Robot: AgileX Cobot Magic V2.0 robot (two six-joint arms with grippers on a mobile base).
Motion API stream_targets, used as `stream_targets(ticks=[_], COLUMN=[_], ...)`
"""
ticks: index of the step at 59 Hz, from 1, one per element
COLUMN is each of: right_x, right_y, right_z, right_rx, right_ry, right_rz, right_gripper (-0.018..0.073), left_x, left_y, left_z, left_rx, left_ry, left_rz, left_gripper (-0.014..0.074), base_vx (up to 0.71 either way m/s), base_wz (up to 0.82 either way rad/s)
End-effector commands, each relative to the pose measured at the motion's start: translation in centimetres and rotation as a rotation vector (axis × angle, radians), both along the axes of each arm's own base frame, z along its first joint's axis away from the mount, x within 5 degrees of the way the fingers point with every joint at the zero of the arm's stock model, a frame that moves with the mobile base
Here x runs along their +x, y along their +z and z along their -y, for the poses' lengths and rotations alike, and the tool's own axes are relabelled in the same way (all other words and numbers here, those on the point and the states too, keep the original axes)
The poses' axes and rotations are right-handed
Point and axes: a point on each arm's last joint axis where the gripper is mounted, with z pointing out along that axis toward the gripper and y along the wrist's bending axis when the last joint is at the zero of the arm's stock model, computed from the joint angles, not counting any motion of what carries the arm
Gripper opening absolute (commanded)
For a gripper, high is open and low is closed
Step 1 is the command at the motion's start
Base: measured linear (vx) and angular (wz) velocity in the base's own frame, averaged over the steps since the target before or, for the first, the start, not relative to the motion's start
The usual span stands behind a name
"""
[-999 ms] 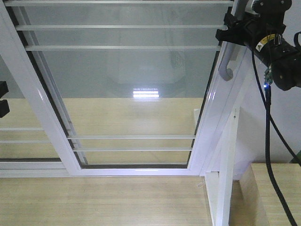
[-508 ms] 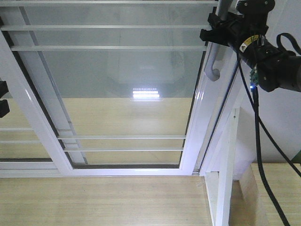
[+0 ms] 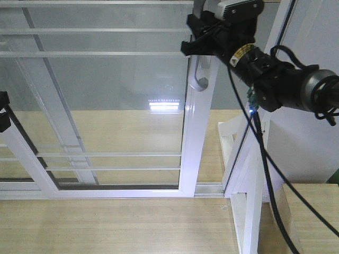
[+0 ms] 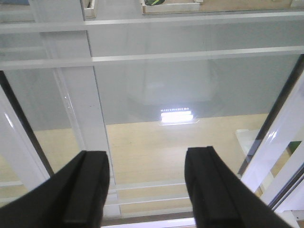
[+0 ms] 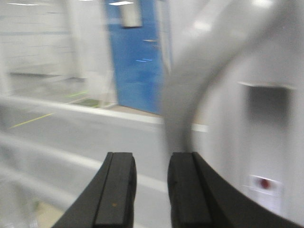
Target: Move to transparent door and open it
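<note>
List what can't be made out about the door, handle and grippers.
- Handle top: cut off by front view's upper edge.
- Right grip on handle: right wrist view too blurred to tell.
- Door top: cut off by front view's upper edge.
- Left gripper: front view shows only a sliver at the left edge.

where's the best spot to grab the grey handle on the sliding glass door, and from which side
Grip the curved grey pull handle on its bowed middle, where it stands off the white door frame and leaves a gap for fingertips. Come straight at it from the room side, one finger on either side of the vertical bar. The right gripper reaches in from the right, near the handle's upper part.
</note>
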Motion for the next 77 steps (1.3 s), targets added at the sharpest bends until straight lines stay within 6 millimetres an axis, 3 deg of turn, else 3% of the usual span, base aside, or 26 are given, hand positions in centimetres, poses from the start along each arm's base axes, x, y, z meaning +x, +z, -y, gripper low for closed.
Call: stream_targets(ticks=[1, 7, 15, 30, 39, 52, 61, 77], right_x=[-1.1, -1.6, -4.4, -14.2, -18.2, -19.5, -19.5, -19.5], right_y=[3.3, 4.3, 6.3, 6.3, 6.0, 5.7, 5.6, 5.6], right_z=[-1.1, -0.9, 0.3, 4.5, 6.4, 7.5, 7.6, 7.6], right_rx=[0.047, 0.06, 0.056, -0.013, -0.041, -0.086, -0.092, -0.095], right_ry=[0.071, 0.075, 0.067, 0.019, -0.01, -0.075, -0.079, -0.08], right_rz=[0.148, 0.158, 0.175, 0.085, 0.055, -0.045, -0.054, -0.059], right_gripper=[0.0265, 0.0265, 0.0265, 0.0265, 0.0265, 0.0265, 0.0265, 0.0265], left_x=[0.2, 0.2, 0.1, 0.1, 0.2, 1.0, 3.9, 9.9], left_y=[1.7, 1.6, 1.6, 1.6, 1.9, 2.6, 1.8, 0.0], left_z=[0.1, 0.1, 0.1, 0.1, 0.4, 2.9, 4.5, 6.4], left_rx=[-0.018, -0.017, -0.017, -0.017, -0.023, -0.046, 0.076, 0.049], left_ry=[0.001, 0.0, 0.0, 0.0, -0.015, -0.147, -0.224, -0.225], left_rz=[0.103, 0.091, 0.093, 0.093, 0.128, 0.245, 0.369, 0.443], left_gripper=[0.0486, 0.0486, 0.0486, 0.0486, 0.0486, 0.0486, 0.0486, 0.0488], base_vx=[0.0, 0.0, 0.0, 0.0, 0.0, 0.0, 0.0, 0.0], base_wz=[0.0, 0.0, 0.0, 0.0, 0.0, 0.0, 0.0, 0.0])
